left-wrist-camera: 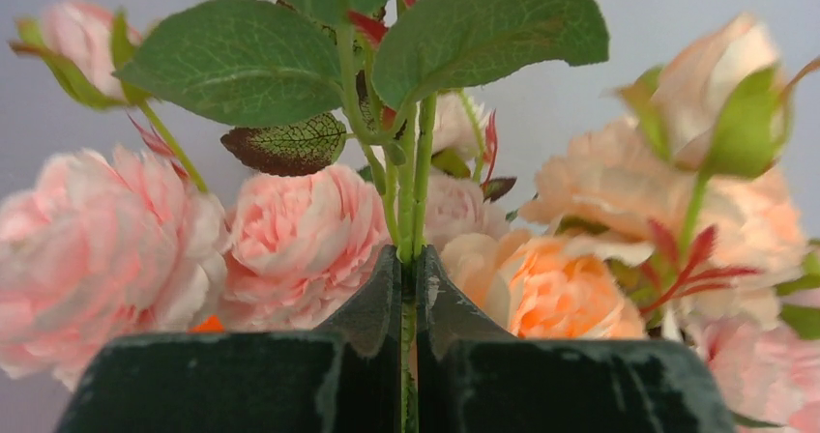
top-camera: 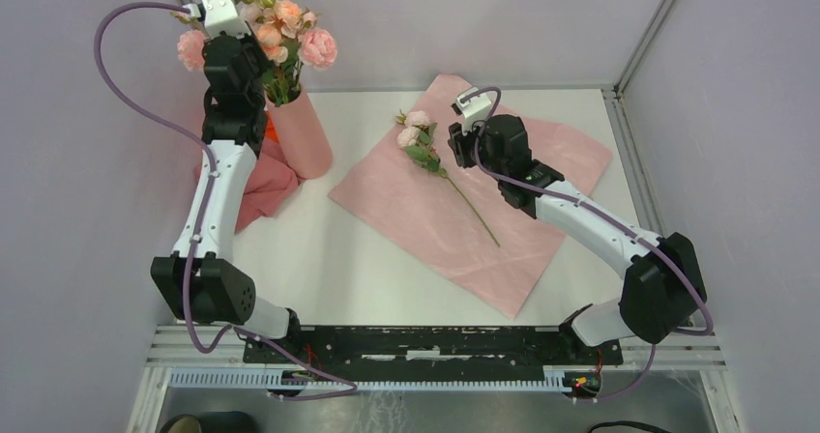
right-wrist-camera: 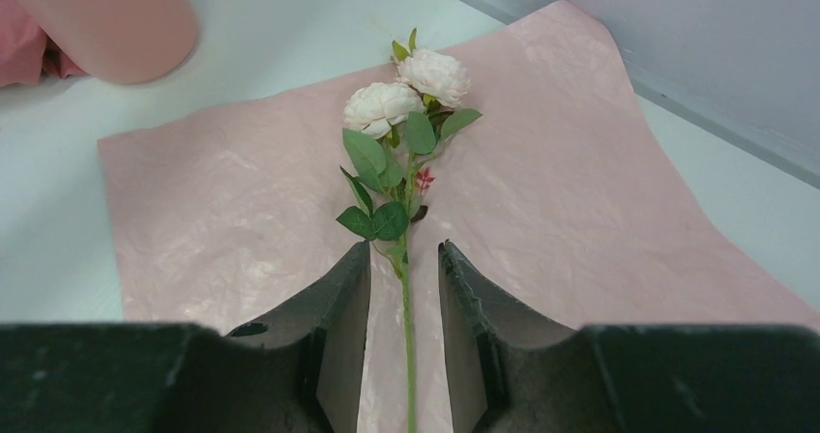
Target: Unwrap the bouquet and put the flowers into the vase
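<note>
While poised over the vase, left gripper: jaws pressed together on 1 thin green stem, no gap visible on either side of it.
Held stem: upright between the dark jaws, broad green leaves fanned out above, 1 brownish leaf to its left; lower end hidden, so inside the vase or not, impossible to tell.
Vase: pale pink cylinder, upright on the white counter, mouth packed with stems.
Flowers: pink and peach roses with buds, bunched above the vase rim and crowding the left gripper on both sides.
Right gripper: well to the right of the vase, high over the pink sheet; jaws apart, 1 on each side of the loose sprig's stem, clear space between each and the stem; hovering, not touching the sheet.
Loose sprig: 2 pale blooms and several green leaves on 1 long stem, flat on the sheet, bloom end toward the vase, bare end away from it.
Pink sheet: spread open and crinkled on the counter, right of the vase, left corner close beside the vase's foot.
Salmon cloth: crumpled, left of the vase and against its foot.
Orange cloth: only a sliver in view, tucked at the vase's left side.
</note>
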### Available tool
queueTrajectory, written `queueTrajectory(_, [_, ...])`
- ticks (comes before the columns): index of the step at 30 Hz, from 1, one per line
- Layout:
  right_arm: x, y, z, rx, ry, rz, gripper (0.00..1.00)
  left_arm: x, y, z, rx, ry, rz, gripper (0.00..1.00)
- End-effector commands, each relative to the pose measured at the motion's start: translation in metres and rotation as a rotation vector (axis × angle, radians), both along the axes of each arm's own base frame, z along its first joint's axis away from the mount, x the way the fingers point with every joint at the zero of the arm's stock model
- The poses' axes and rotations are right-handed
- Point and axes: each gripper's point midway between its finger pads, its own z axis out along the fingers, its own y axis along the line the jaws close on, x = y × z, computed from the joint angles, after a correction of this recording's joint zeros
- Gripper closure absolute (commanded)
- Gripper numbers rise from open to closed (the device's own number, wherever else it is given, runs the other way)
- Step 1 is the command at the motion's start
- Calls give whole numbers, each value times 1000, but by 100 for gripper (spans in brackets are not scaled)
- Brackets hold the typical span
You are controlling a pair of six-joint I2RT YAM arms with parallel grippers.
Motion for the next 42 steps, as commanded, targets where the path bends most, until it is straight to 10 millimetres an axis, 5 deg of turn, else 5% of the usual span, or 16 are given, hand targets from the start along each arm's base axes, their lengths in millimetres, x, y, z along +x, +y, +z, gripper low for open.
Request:
queueTrajectory(1, [8, 1, 13, 7, -35, -16, 63, -1, 1, -4, -63, -44, 3, 98])
queueTrajectory(9, [10, 3, 10, 6, -27, -9, 63, 3, -3, -37, -106, 11, -6, 96])
queueTrajectory(11, [9, 3, 9, 5, -26, -8, 63, 3, -3, -36, -115, 13, -7, 74])
queueTrajectory(14, [10, 4, 9, 6, -26, -8, 63, 1, -5, -32, -124, 7, -18, 22])
queueTrajectory(17, [10, 4, 6, 4, -21, -8, 63, -4, -5, -29, -131, 5, -14, 1])
queueTrajectory(23, [11, 8, 4, 6, -14, 2, 63, -20, -4, -23, -157, 21, -8, 0])
queueTrajectory(29, [16, 10, -5, -7, 2, 2, 63, -45, -2, 8, -168, -39, -1, 0])
queueTrajectory(37, [47, 13, -81, -197, 180, -54, 61, -61, 8, 79, -160, -130, 45, 0])
queueTrajectory(42, [54, 6, -109, -242, 261, -109, 54, -84, -1, 112, -162, -209, -21, 0])
